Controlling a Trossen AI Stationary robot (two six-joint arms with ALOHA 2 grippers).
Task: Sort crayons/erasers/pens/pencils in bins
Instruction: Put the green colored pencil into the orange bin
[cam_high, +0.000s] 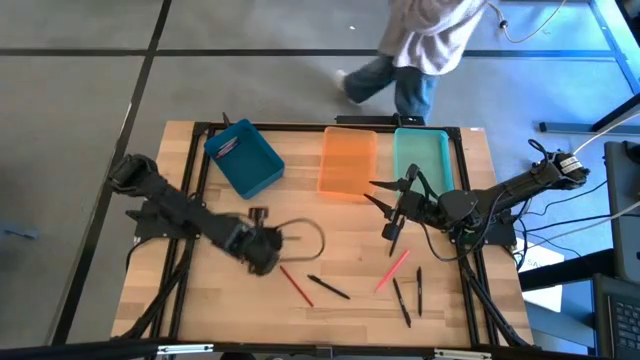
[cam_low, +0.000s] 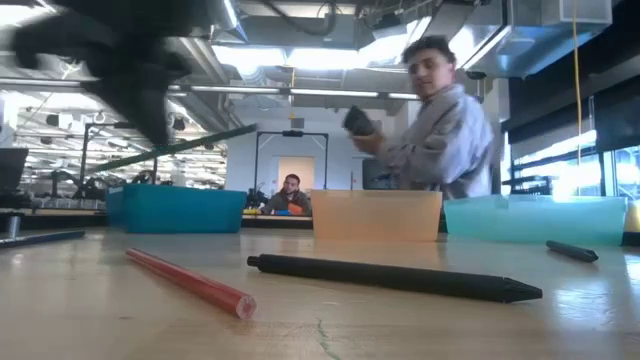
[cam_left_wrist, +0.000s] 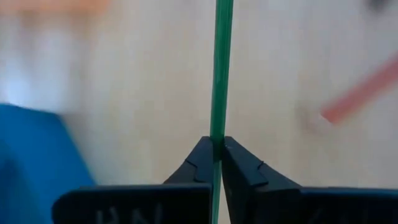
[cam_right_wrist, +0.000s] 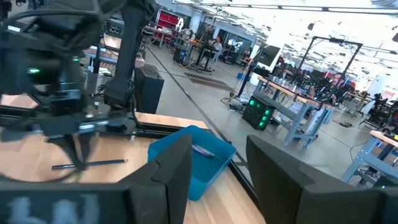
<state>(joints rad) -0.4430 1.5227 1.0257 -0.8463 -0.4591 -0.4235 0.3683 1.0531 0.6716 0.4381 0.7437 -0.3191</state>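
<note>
High view: left gripper sits low in the left middle of the frame, above the tabletop. Blue bin lies up and a bit left of it, close by. Orange bin and teal bin sit further right along the top. Right gripper hangs in the right middle, jaws spread wide, holding nothing.

Low view: red pencil and black pen lie flat up front. Three bins stand in a row behind. A person stands past the far edge.

Left wrist view: jaws pinched narrow on a green pencil, long way running straight up the frame from the tips. Blue bin in the lower left corner.

Right wrist view: jaws wide apart, nothing between. Blue bin straight ahead in the middle.

Probably next: carry the green pencil to a bin; blue is nearest.
</note>
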